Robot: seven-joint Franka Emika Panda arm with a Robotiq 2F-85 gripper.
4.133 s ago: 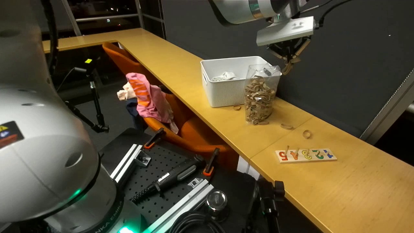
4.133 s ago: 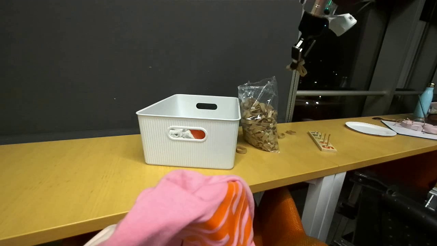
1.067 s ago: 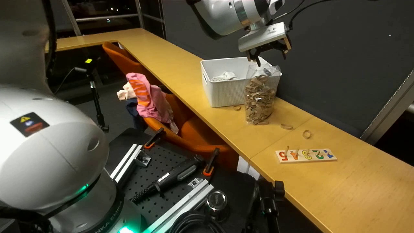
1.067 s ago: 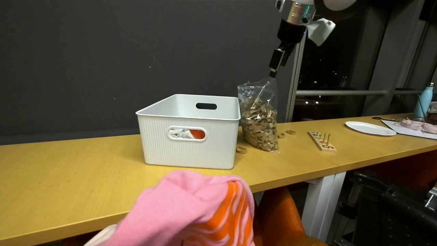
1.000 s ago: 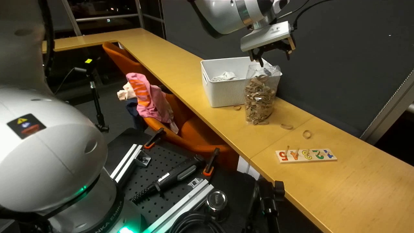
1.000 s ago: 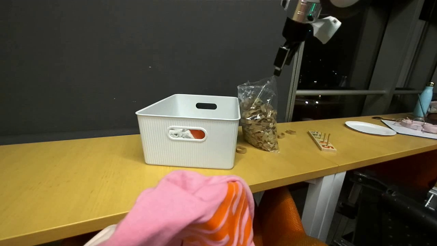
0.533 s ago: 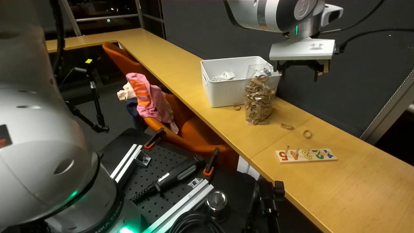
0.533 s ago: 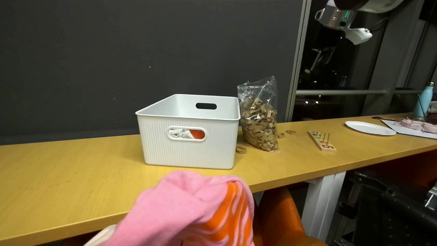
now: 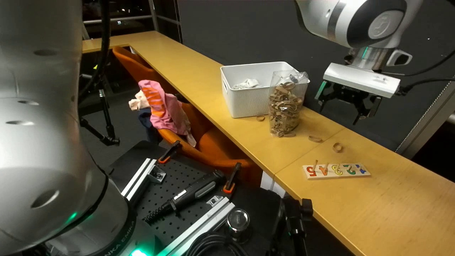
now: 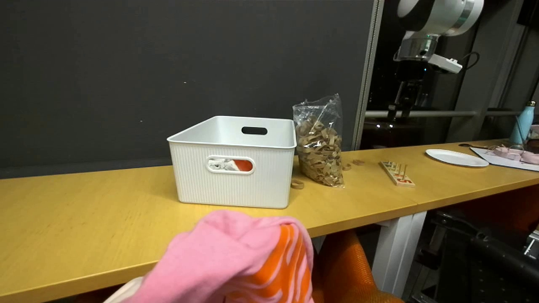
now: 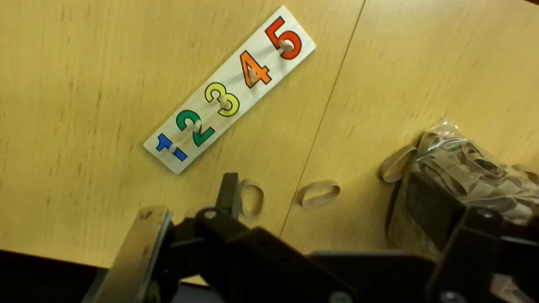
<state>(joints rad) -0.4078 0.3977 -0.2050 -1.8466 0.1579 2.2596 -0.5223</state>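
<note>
My gripper (image 9: 337,114) hangs in the air above the table, its jaws wide apart with nothing between them. In the wrist view, one fingertip overlaps the edge of a tan loop band (image 11: 261,197) lying on the table far below. A similar band (image 11: 317,203) shows between the fingers, and another band (image 11: 390,173) lies against the clear bag (image 11: 467,172). That bag (image 9: 285,106), packed with tan bands, stands upright beside the gripper in both exterior views. A flat wooden board (image 11: 206,105) with pegs and coloured numbers 1 to 5 carries no bands.
Beside the bag is a white basket (image 10: 231,185) with white cloth inside. Further along the table (image 9: 401,202) are a white plate (image 10: 457,158) and a blue bottle (image 10: 523,125). Pink cloth (image 9: 167,106) drapes over an orange chair at the table's edge.
Around four seconds ago the gripper was shut on tan bands; a second ago it stood open over the bag. Since then it has moved off the bag and lower, towards the numbered board.
</note>
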